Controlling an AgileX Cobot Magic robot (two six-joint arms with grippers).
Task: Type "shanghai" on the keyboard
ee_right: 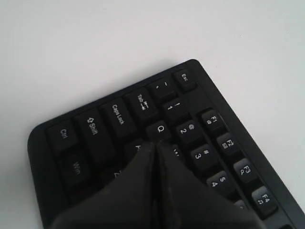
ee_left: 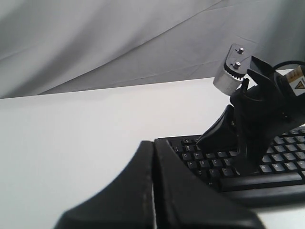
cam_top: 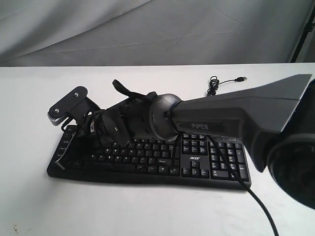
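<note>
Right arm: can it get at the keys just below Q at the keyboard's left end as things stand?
Probably yes. The right gripper, shut to a point, hangs right over the keyboard keys just below Q, with nothing between. The left gripper, also shut, sits apart from it.
</note>
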